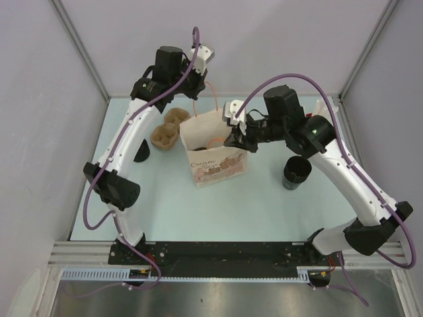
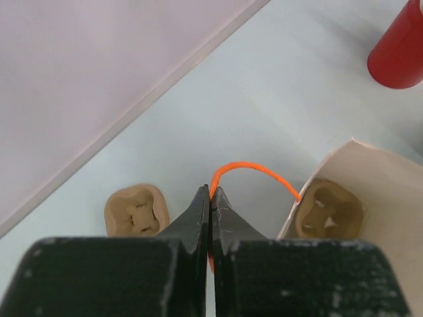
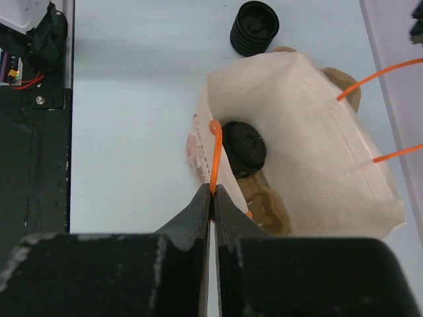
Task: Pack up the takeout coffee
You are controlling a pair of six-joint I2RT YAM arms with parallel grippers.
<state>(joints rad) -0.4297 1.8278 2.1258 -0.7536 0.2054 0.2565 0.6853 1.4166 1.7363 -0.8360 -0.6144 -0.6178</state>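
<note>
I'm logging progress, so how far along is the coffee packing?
Done: one lidded cup sits inside the bag. In hand: the left tool and right tool are each shut on an orange handle. Left: a second lidded cup stands outside the bag, maybe to pack next.

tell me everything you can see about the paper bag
The paper bag is cream paper with a faint print on its front and thin orange cord handles. It stands upright on the pale table, mouth open: the left gripper is shut on the far handle, the right gripper on the near handle. Inside sit a black lidded cup and a tan pulp tray.
</note>
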